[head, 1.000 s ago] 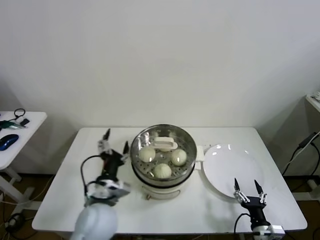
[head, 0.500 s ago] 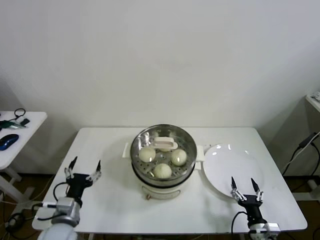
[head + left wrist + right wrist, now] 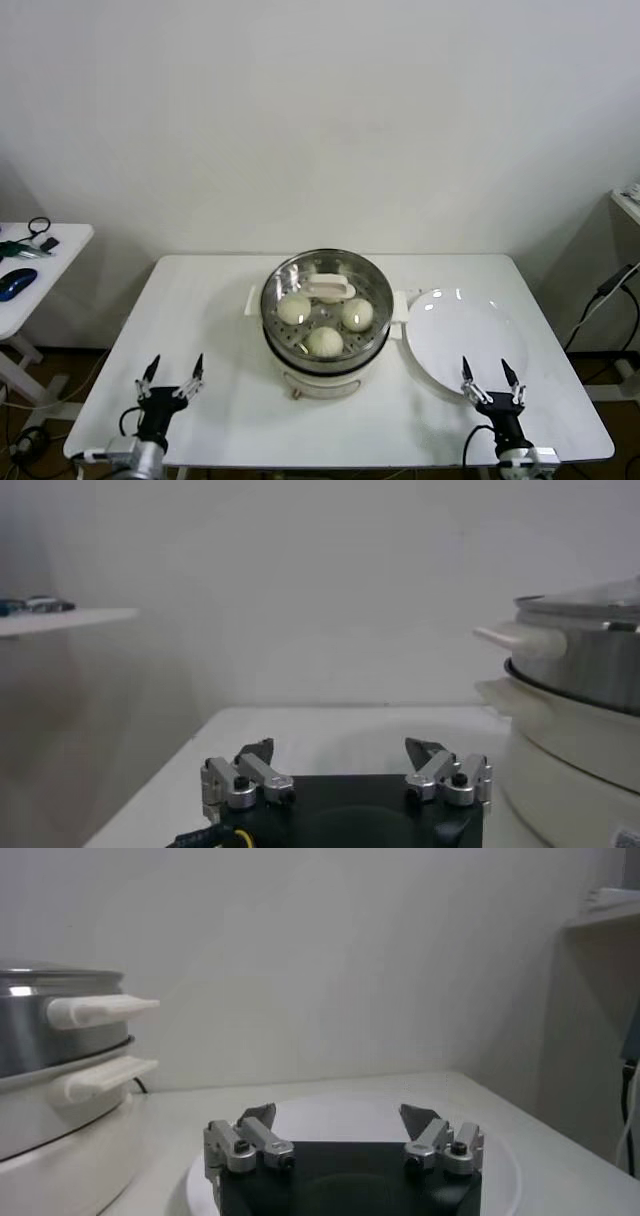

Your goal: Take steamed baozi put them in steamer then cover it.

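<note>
The steel steamer [image 3: 272,318] stands mid-table on its white pot base. The clear glass cover [image 3: 330,289] lies on it, whitish handle at centre. Through the glass I see three cream-white baozi [image 3: 294,308]; a fourth is hidden by the handle. My left gripper [image 3: 172,372] is open and empty, low at the table's front left, well away from the steamer. My right gripper [image 3: 488,379] is open and empty at the front right. The left wrist view shows the left gripper [image 3: 341,751] with the steamer [image 3: 590,665] beside it. The right wrist view shows the right gripper [image 3: 340,1114].
A flat white plate [image 3: 470,335] lies right of the steamer, just ahead of the right gripper; it also shows in the right wrist view [image 3: 505,1173]. A small side table [image 3: 40,285] with a mouse and cables stands at the far left. A shelf edge [image 3: 628,203] is at the far right.
My left arm has pulled back from beside the steamer to the table's front left and dropped low, still open. The right gripper has barely moved.
</note>
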